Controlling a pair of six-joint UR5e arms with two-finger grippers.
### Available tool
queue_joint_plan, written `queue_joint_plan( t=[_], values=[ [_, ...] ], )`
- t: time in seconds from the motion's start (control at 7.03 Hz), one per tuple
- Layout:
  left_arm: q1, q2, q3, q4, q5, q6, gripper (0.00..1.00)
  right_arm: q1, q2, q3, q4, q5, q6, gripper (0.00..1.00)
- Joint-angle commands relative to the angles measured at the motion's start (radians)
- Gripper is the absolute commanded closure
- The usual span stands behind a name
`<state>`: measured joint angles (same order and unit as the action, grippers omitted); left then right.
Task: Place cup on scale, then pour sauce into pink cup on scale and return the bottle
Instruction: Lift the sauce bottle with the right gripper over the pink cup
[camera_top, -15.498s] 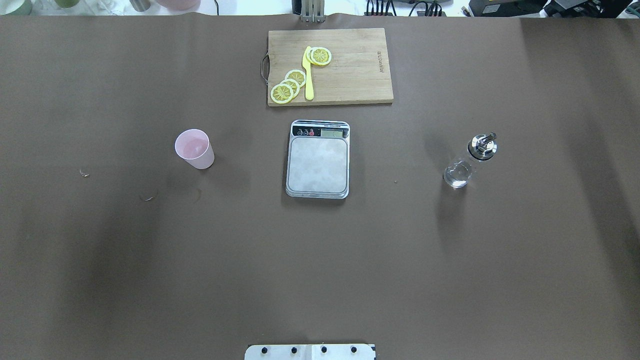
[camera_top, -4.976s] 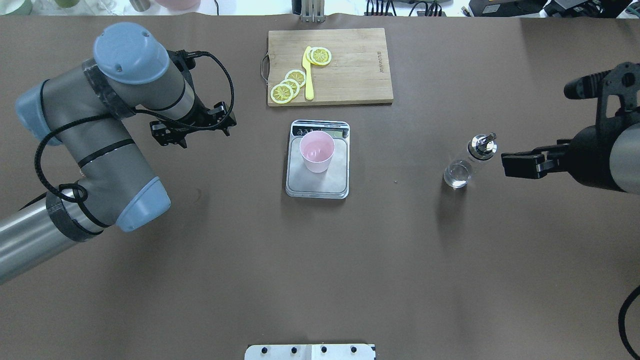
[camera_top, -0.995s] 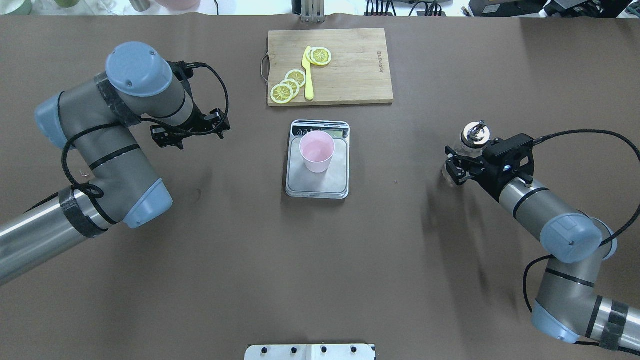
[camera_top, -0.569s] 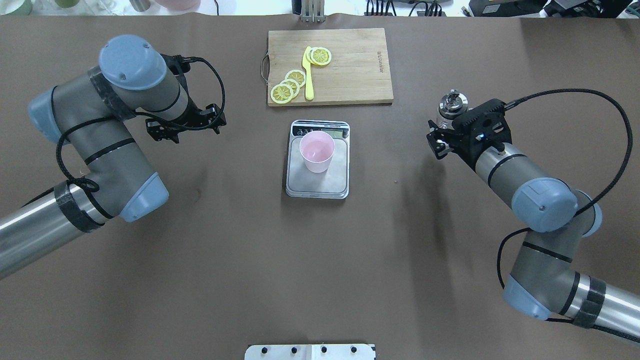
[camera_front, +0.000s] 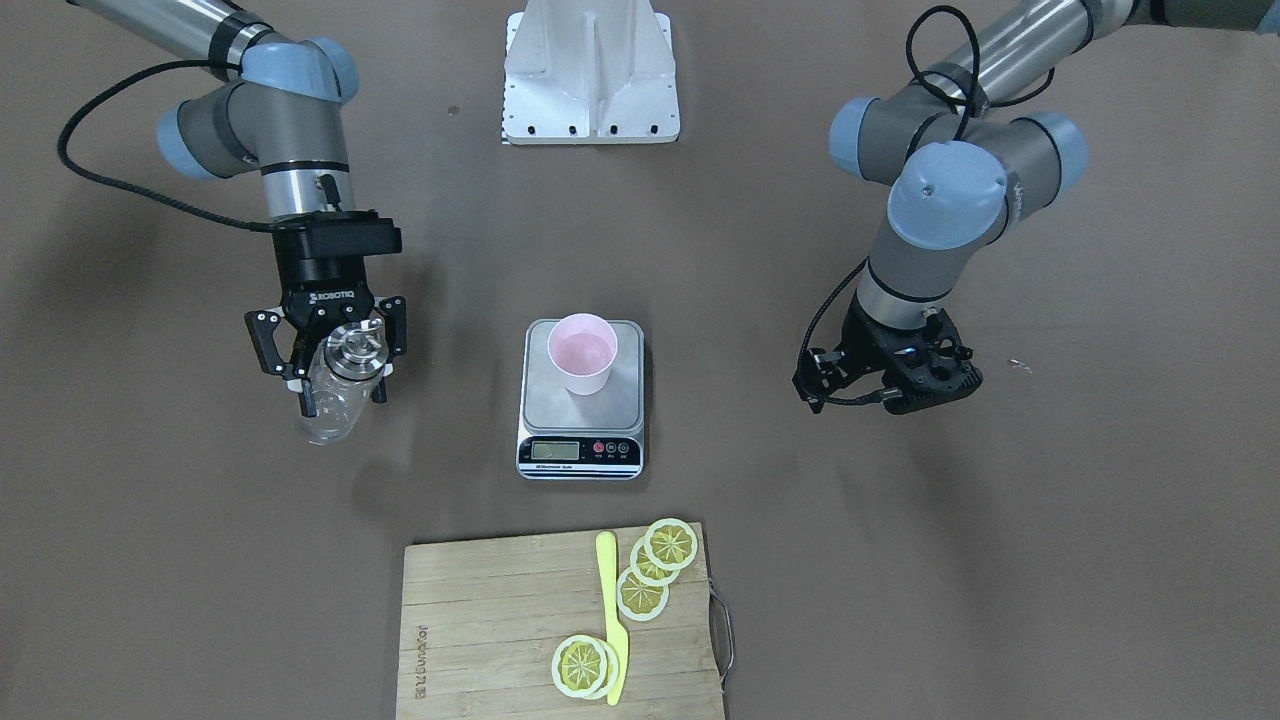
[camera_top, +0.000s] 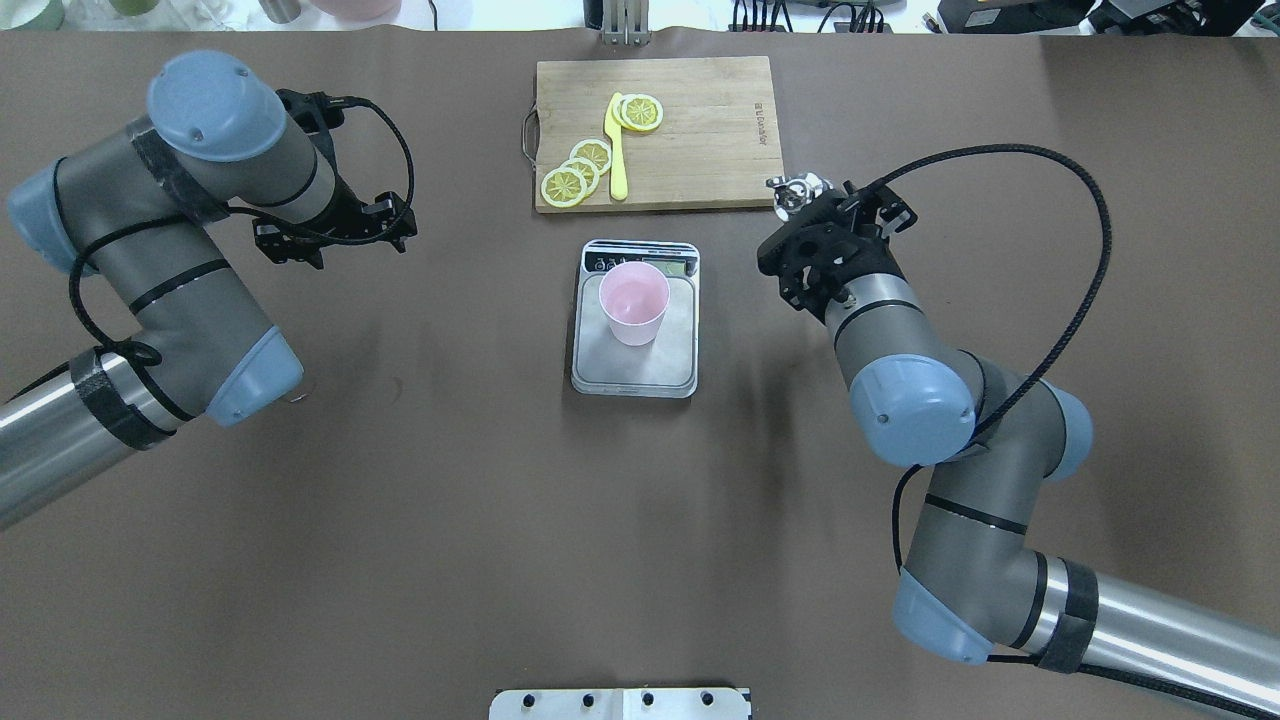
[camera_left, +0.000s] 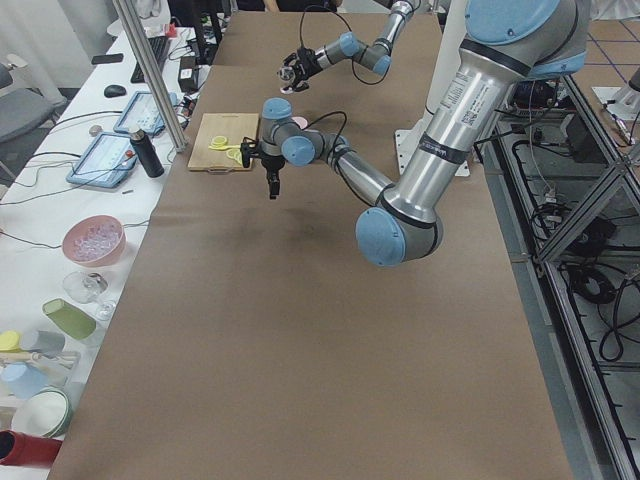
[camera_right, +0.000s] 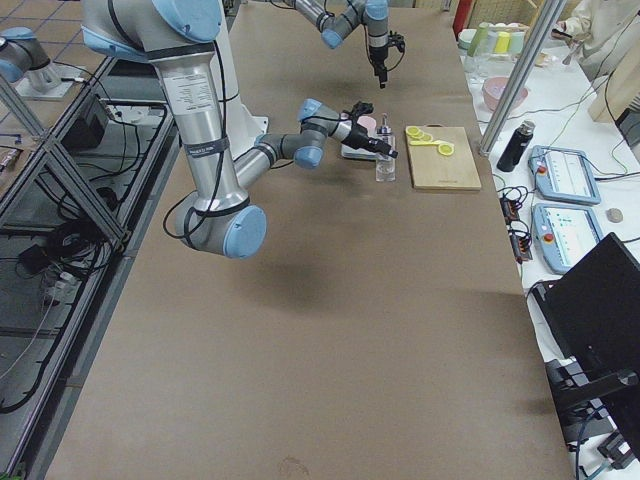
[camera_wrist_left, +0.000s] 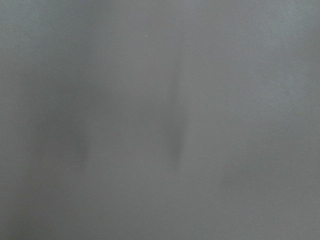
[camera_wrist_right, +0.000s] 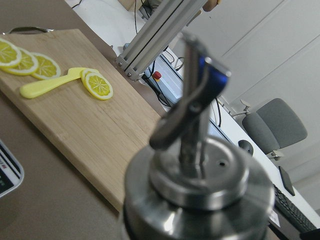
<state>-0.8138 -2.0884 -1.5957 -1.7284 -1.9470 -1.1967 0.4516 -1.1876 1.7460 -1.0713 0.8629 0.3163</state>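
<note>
The pale pink cup (camera_top: 633, 303) stands upright on the silver scale (camera_top: 640, 365), seen also from the front: the cup (camera_front: 582, 352) on the scale (camera_front: 545, 395). My right gripper (camera_front: 343, 400) is shut on the clear glass bottle (camera_front: 330, 420) and holds it roughly upright above the table, to the right of the scale. In the overhead view the bottle's metal cap (camera_top: 795, 192) shows beyond my right gripper (camera_top: 812, 212). The right wrist view shows the cap and spout (camera_wrist_right: 200, 190). My left gripper (camera_top: 335, 235) is open and empty, well left of the scale.
A wooden cutting board (camera_top: 700, 140) with lemon slices (camera_top: 575, 175) and a yellow knife (camera_top: 617, 150) lies just beyond the scale, close to the held bottle. The robot base plate (camera_front: 590, 80) is at the near table edge. The left wrist view shows only blurred table.
My right gripper has lifted the bottle and carried it left and away from me, toward the scale and the board's corner. My left arm has drawn back further left.
</note>
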Motion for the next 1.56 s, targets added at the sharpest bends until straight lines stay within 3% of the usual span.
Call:
queue_joint_plan(
  t=[0.0,0.43,0.85,1.42],
  values=[
    [-0.008,0.022,0.000,-0.003,-0.001,0.040,0.02,-0.062,0.036,-0.006,-0.137,-0.170,-0.137,1.00],
    [-0.011,0.036,0.002,-0.003,-0.003,0.049,0.02,-0.102,0.040,-0.006,-0.292,-0.387,-0.377,1.00],
    [-0.014,0.037,0.019,-0.003,-0.003,0.055,0.02,-0.122,0.130,-0.035,-0.400,-0.465,-0.456,1.00],
    [-0.036,0.042,0.046,-0.011,-0.004,0.077,0.02,-0.134,0.161,-0.154,-0.400,-0.560,-0.457,1.00]
  ],
)
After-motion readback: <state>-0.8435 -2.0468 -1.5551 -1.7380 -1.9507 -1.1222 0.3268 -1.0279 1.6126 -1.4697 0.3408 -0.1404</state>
